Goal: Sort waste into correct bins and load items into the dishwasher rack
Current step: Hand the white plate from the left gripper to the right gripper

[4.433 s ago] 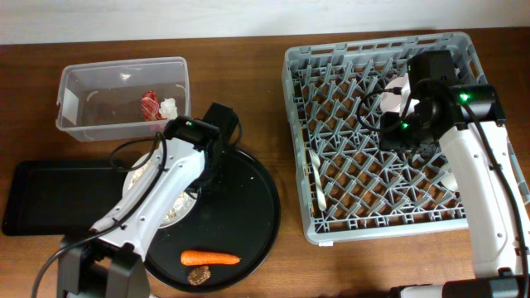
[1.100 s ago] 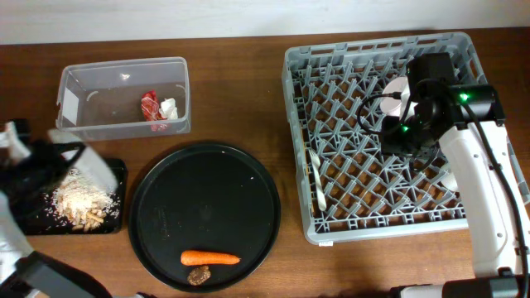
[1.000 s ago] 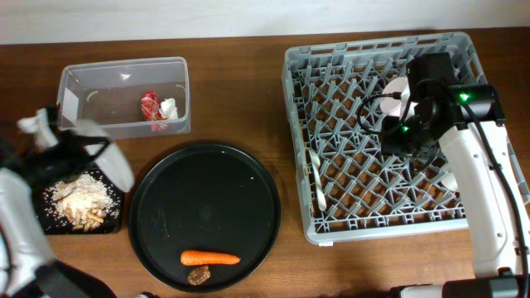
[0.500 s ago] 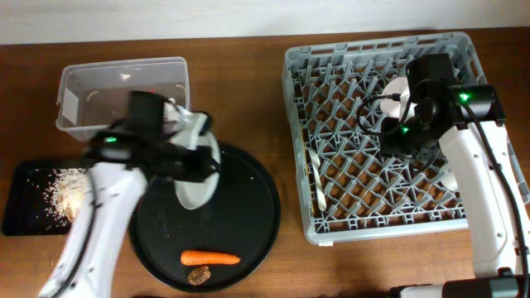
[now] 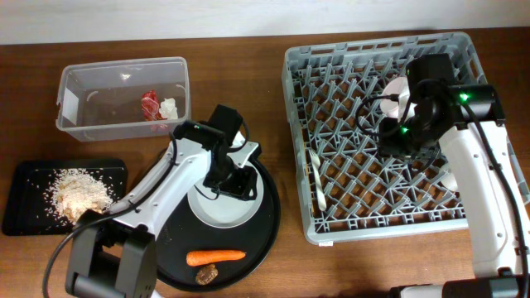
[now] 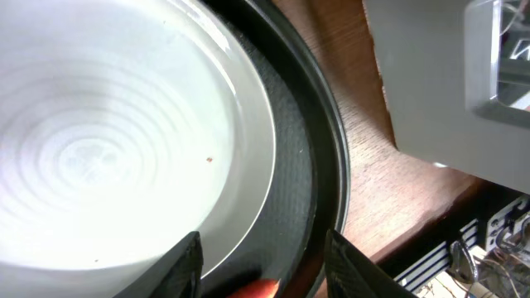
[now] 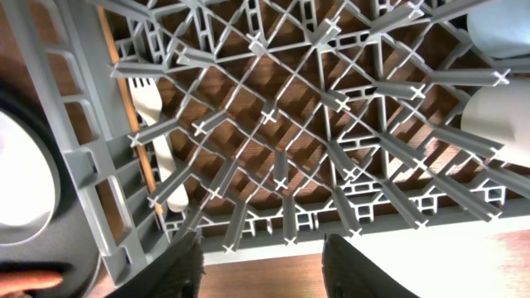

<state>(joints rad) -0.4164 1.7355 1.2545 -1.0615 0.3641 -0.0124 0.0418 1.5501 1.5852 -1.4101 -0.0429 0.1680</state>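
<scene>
We read the overhead view as a clock, with 12 at the far edge of the table. The pale plate [image 5: 217,207] lies flat on the round black tray [image 5: 267,225] at about 7 o'clock. The left gripper [image 6: 263,240] hangs low over the plate's 2 o'clock rim. Its fingers [image 6: 189,252] stand apart and grasp nothing, with the plate's edge and the tray's rim showing between them.

At the tray's 6 o'clock edge lie the carrot [image 5: 215,257] and, just beside it, the brown lump [image 5: 204,275].

The clear tub [image 5: 74,93] sits at 10 o'clock, with the red wrapper [image 5: 150,105] and the white scrap [image 5: 169,108] side by side at its 4 o'clock corner. The flat black tray [image 5: 21,217] at 9 o'clock holds a heap of rice scraps [image 5: 76,192].

The grey rack [image 5: 296,170] fills the 3 o'clock side. The white fork [image 5: 319,178] lies in its lattice along the 9 o'clock wall. The pale pink bowl [image 5: 396,95] stands near the rack's 1 o'clock corner, just beside the right arm. The right gripper [image 7: 261,240] hovers above the lattice. It is slack too, with its fingers parted and only the rack beneath them.
</scene>
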